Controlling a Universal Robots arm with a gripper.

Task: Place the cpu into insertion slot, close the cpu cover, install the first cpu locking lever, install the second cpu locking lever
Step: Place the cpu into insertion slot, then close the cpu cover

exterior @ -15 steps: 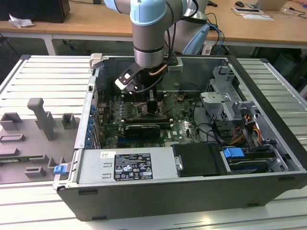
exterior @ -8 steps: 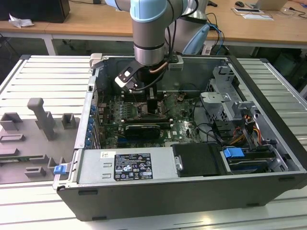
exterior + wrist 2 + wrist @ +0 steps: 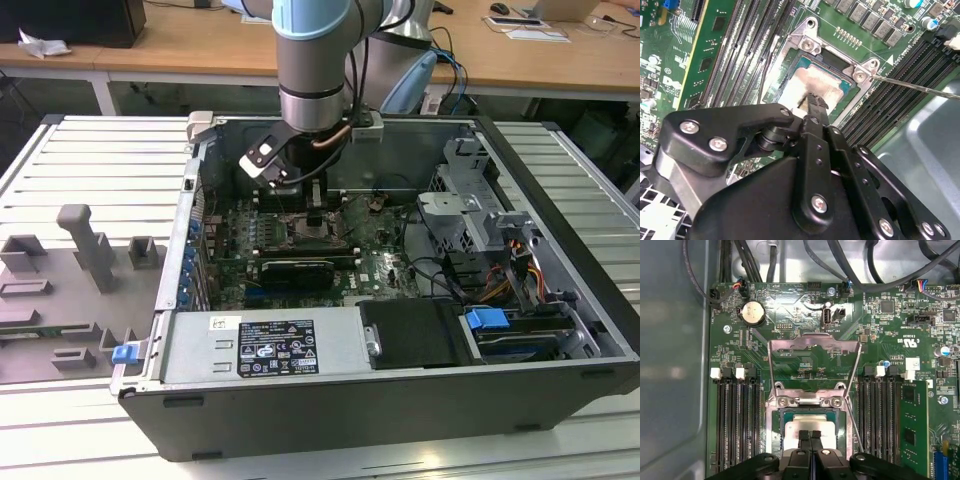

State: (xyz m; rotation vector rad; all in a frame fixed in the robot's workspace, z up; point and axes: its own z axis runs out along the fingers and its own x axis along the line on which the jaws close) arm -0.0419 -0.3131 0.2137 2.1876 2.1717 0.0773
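Squarely cpu point(image 3: 797, 423) lies flat; cpu cover point(image 3: 815, 339) open.

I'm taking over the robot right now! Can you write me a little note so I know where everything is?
Gripper: shut, holding nothing, with its tips right at the top of the cpu. I cannot tell if they touch it.
Cpu: lying in the insertion slot.
Cpu cover: swung open, away from the slot.
Locking levers: both thin rods are unlatched, one on each side of the slot.
Done: cpu placed.
Left: closing the cover and installing both levers.
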